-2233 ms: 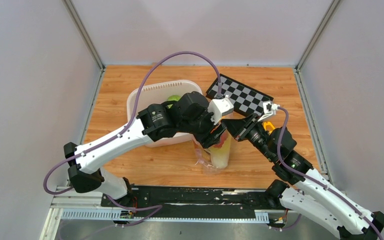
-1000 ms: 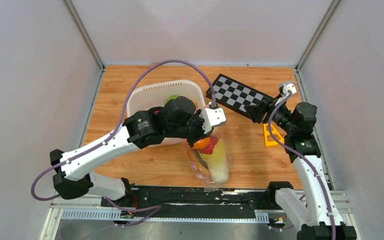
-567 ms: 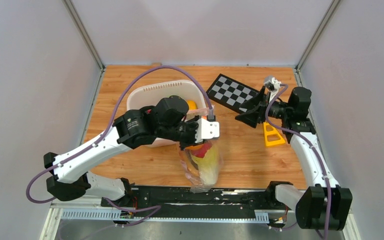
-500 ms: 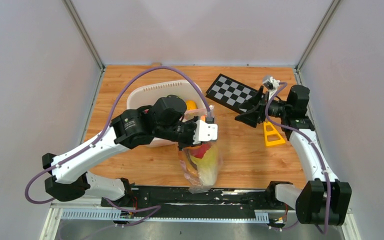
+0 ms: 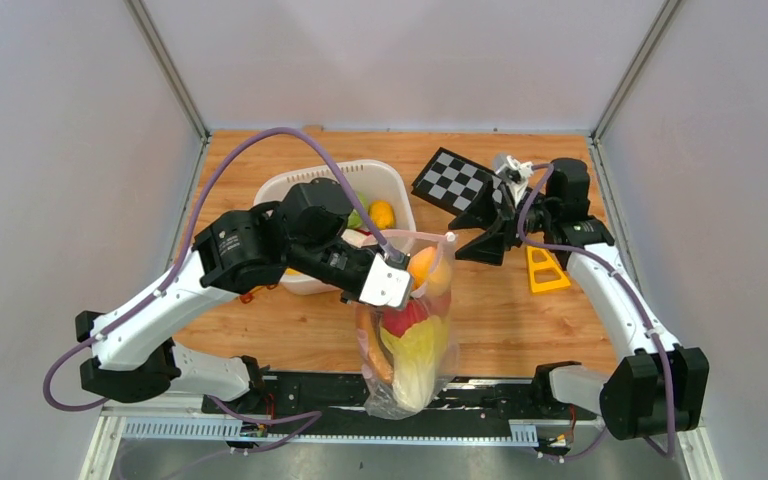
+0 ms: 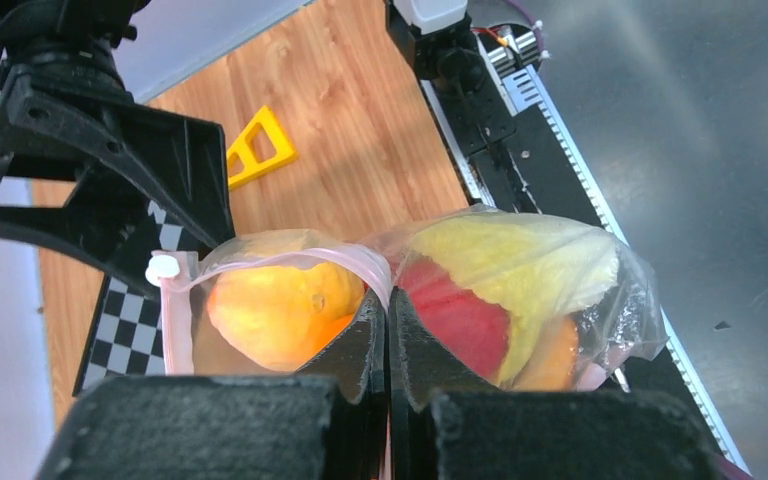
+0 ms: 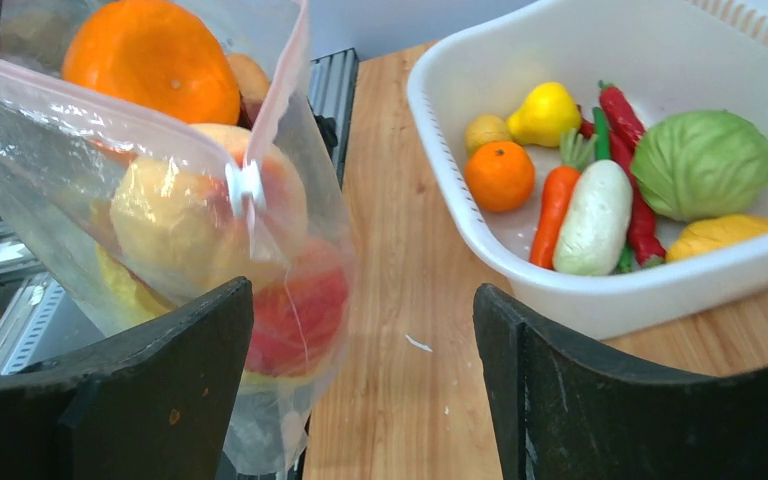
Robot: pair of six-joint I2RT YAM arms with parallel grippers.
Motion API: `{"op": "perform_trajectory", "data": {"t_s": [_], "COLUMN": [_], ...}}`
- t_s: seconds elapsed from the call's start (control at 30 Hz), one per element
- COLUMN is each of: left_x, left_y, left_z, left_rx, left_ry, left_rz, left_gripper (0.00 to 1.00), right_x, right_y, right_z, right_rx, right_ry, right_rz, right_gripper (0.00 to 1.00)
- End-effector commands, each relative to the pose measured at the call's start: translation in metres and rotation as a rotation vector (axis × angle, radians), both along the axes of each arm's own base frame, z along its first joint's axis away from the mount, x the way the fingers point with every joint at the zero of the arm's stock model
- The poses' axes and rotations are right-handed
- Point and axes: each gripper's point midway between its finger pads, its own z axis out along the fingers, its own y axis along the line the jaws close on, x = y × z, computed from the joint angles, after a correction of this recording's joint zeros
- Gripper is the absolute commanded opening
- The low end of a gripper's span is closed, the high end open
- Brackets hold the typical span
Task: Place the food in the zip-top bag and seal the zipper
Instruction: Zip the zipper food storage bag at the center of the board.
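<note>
The zip-top bag (image 5: pixel 412 345) hangs lifted over the table's near edge. It holds food: an orange fruit (image 6: pixel 275 305), a red piece (image 6: pixel 460 315) and a yellow-green leafy piece (image 6: pixel 520 260). My left gripper (image 6: pixel 388 312) is shut on the bag's mouth, pinching the pink zipper (image 6: pixel 300 262); the white slider (image 7: pixel 245 185) sits at one end. My right gripper (image 7: pixel 360 300) stands open just right of the bag, nothing between its fingers. More food lies in the white basket (image 7: pixel 440 150): a cabbage (image 7: pixel 700 150), an orange (image 7: pixel 500 175), a carrot (image 7: pixel 555 210) and chillies (image 7: pixel 620 110).
A checkerboard (image 5: pixel 455 185) lies at the back right, under my right arm. A yellow toy (image 5: pixel 545 270) sits on the wood to the right. The black rail (image 5: pixel 310 390) runs along the near edge beneath the hanging bag.
My left gripper has raised the bag off the table and drawn it toward the near edge. My right arm swung out to the right, then in toward the bag, its jaws opening wider.
</note>
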Motion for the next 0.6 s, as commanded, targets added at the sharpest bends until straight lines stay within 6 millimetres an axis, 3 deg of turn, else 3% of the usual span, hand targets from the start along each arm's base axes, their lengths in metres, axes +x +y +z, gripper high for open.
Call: {"op": "perform_trajectory", "data": {"t_s": [0.0,0.33,0.57], "left_x": [-0.012,-0.023,-0.030], "left_y": [-0.003,-0.003,-0.001], "left_z": [0.026,0.028,0.029], "left_rx": [-0.093,-0.112,-0.115], "left_ry": [-0.037,-0.016,-0.004], "left_rz": [-0.086,-0.138,-0.161], "left_gripper": [0.00,0.00,0.00], "right_x": [-0.020,-0.048,-0.031], "right_y": [0.011,0.020,0.025], "right_z": [0.017,0.028,0.028], "right_rx": [0.029,0.059,0.032], "right_ry": [-0.080,-0.125,-0.080], "right_rz": [0.115,0.224,0.166], "right_gripper": [0.81,0.81,0.83]}}
